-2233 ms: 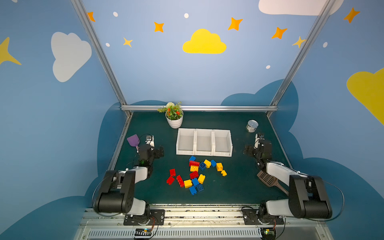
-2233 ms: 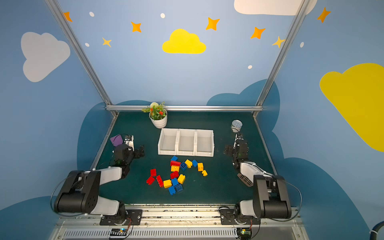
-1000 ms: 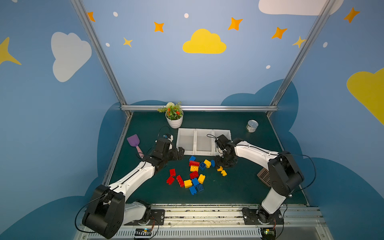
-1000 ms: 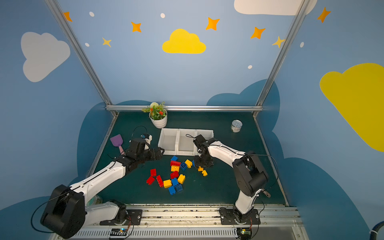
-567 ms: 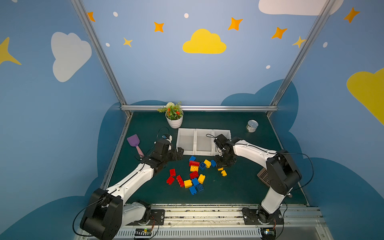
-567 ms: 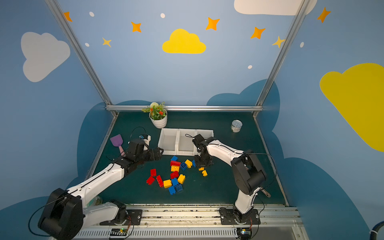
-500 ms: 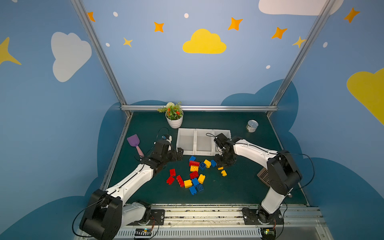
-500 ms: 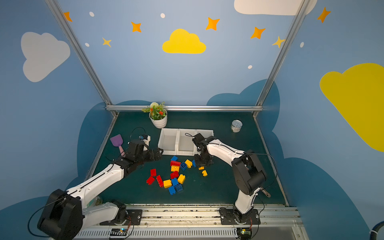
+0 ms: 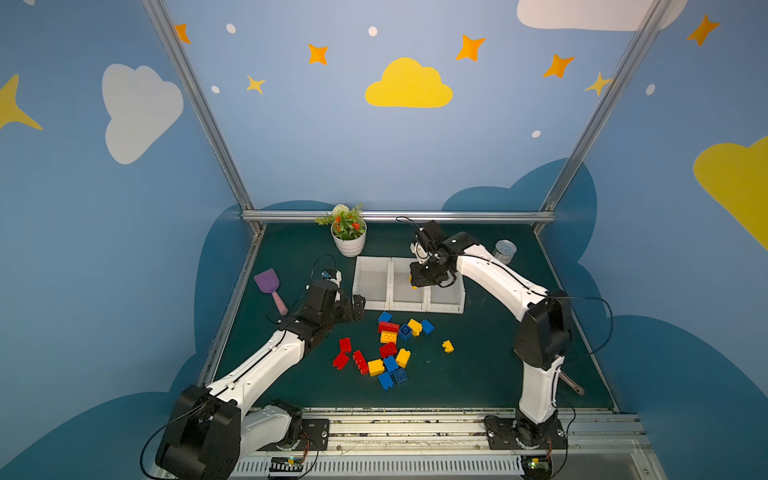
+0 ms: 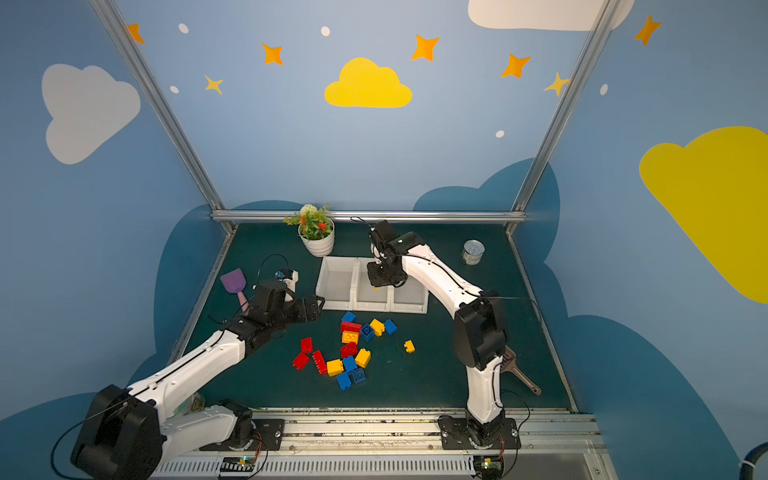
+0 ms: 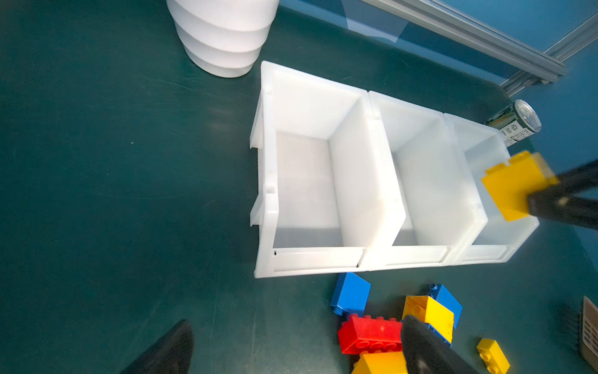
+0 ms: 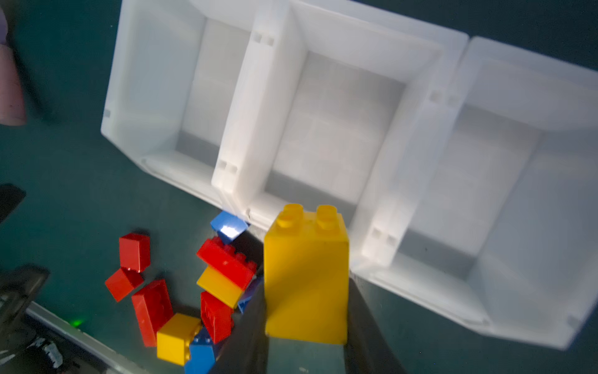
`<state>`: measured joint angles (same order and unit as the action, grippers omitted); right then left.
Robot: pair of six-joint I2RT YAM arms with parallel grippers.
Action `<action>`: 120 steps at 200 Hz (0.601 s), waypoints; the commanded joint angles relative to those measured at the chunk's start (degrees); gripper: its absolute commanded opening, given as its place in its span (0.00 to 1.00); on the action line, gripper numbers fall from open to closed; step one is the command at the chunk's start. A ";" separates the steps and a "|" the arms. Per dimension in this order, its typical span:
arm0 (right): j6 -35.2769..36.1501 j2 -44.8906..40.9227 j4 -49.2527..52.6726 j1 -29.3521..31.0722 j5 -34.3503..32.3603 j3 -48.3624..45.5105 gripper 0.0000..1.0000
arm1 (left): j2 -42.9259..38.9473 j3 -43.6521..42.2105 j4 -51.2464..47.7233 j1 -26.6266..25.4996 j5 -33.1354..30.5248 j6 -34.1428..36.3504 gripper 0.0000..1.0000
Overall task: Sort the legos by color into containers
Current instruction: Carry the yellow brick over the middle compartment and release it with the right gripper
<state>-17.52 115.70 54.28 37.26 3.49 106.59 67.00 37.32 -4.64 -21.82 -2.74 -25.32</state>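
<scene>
My right gripper [image 9: 420, 281] is shut on a yellow lego [image 12: 305, 275] and hangs above the containers [image 9: 370, 306], near the wall between the middle and right bins. The same yellow lego [image 11: 514, 187] shows in the left wrist view, pinched by black fingers. All three white bins [image 11: 310, 260] look empty inside. Several red, yellow and blue legos [image 9: 388, 349] lie in a loose pile in front of the bins, with one small yellow lego [image 9: 447, 346] apart to the right. My left gripper [image 9: 357, 306] is open and low, by the left bin's front corner, with nothing between its fingers.
A white flower pot [image 9: 349, 246] stands behind the left bin. A silver can [image 9: 505, 251] sits at the back right. A purple spatula [image 9: 269, 283] lies at the left. A brown spatula [image 10: 521, 376] lies behind the right arm.
My right gripper closed on the yellow lego at the pile's right side, then lifted it up and back over the bins. The left arm has hardly moved and stays open.
</scene>
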 commanded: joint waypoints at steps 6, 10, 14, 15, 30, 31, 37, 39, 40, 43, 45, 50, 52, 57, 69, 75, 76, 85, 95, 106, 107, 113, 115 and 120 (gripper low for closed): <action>1.77 7.65 4.26 0.35 0.46 6.83 0.17 | -1.24 -0.40 -2.12 -0.07 0.73 -0.14 0.99; 1.89 8.57 4.41 0.36 0.61 7.59 0.17 | -1.34 -0.41 -2.20 -0.07 0.80 -0.21 0.99; 1.99 9.30 4.52 0.36 0.64 8.27 0.18 | -1.39 -0.51 -2.21 -0.09 1.09 -0.23 0.99; 1.98 9.56 4.52 0.36 0.64 8.41 0.19 | -1.37 -0.55 -2.21 -0.07 1.13 -0.29 0.99; 2.03 11.88 5.47 0.36 0.50 10.43 0.20 | -1.53 -1.00 -2.16 -0.12 1.69 -0.58 0.99; 2.09 11.99 5.52 0.36 0.49 10.59 0.21 | -1.57 -1.01 -2.14 -0.13 1.82 -0.59 0.99; 2.20 12.53 5.73 0.32 0.55 11.14 0.22 | -1.70 -1.23 -2.12 -0.08 2.02 -0.71 0.99; 2.24 12.71 5.88 0.35 0.55 11.29 0.22 | -1.74 -1.27 -2.08 -0.11 2.10 -0.76 0.99; 2.28 12.75 5.90 0.31 0.56 11.37 0.22 | -1.72 -1.32 -2.10 -0.13 2.11 -0.82 0.99; 2.31 12.98 5.98 0.36 0.63 11.49 0.23 | -1.76 -1.43 -2.12 -0.18 2.17 -0.85 0.99; 2.20 13.04 6.05 0.36 0.64 11.59 0.23 | -1.74 -1.52 -2.12 -0.08 2.20 -0.91 0.99; 2.28 13.24 6.06 0.36 0.78 11.70 0.24 | -1.87 -1.73 -2.05 -0.09 2.22 -0.97 0.99; 2.28 13.24 6.04 0.36 0.86 11.67 0.24 | -1.85 -1.73 -1.99 -0.16 2.22 -1.05 0.99; 2.28 13.25 6.06 0.46 1.04 11.71 0.25 | -1.84 -1.89 -1.90 -0.08 2.26 -1.13 0.99; 2.25 13.16 6.10 0.52 1.04 11.63 0.28 | -1.76 -2.16 -1.77 -0.09 2.30 -1.21 0.99; 2.30 13.08 6.27 0.54 1.08 11.63 0.30 | -1.71 -2.16 -1.77 -0.11 2.35 -1.20 0.99; 2.31 13.07 6.32 0.54 1.08 11.63 0.30 | -1.66 -2.16 -1.73 -0.08 2.37 -1.21 0.99; 2.31 12.85 6.38 0.54 1.17 11.63 0.33 | -1.49 -2.10 -1.70 -0.06 2.68 -1.18 0.99; 2.22 12.58 6.39 0.61 1.26 11.61 0.40 | -1.20 -1.91 -1.68 -0.07 2.95 -1.05 0.99; 2.28 12.30 6.53 0.63 1.39 11.67 0.46 | -0.82 -1.64 -1.85 -0.12 3.24 -0.77 0.99; 2.34 12.28 6.49 0.63 1.41 11.69 0.46 | -0.78 -1.64 -1.85 -0.22 3.30 -0.78 0.99; 2.32 12.18 6.54 0.65 1.43 11.78 0.47 | -0.69 -1.47 -2.02 -0.13 3.44 -0.64 0.99; 2.45 12.03 6.65 0.70 1.43 11.75 0.48 | -0.66 -1.40 -2.10 -0.12 3.44 -0.66 0.99; 2.40 11.81 6.76 0.71 1.35 11.89 0.48 | -0.61 -1.37 -2.17 -0.13 3.45 -0.54 0.99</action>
<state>-15.59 129.56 58.98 37.50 4.23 117.01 66.04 35.55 -6.00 -21.85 -0.49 -26.17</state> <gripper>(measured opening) 0.468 0.992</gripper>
